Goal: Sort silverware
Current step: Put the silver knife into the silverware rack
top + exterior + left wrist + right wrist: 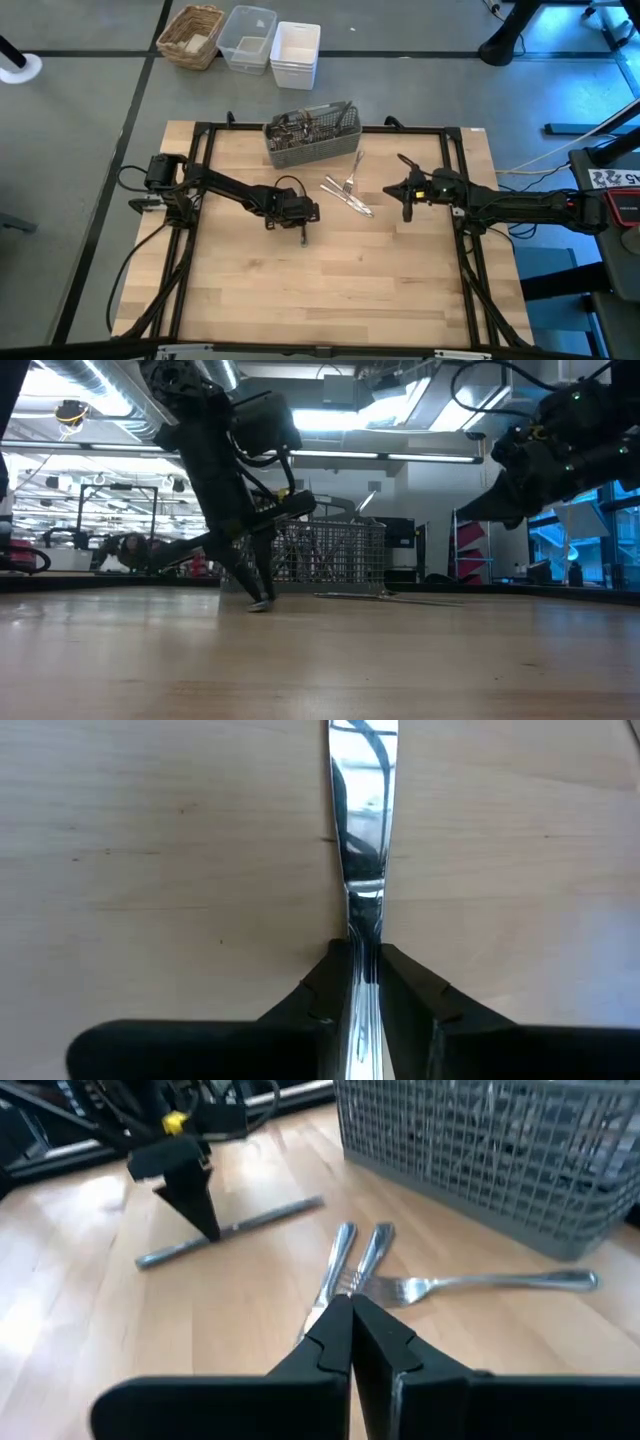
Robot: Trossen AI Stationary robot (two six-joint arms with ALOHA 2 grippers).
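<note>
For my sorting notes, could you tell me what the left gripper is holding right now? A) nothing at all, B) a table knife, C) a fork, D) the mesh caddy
B: the left wrist view shows the left gripper shut on a table knife, its flat shiny blade running out over the bare wooden table; the right wrist view shows the same knife lying low along the wood.

The knife (362, 840) runs off the frame's edge; caddy (310, 135) contents are too tangled to tell.
</note>
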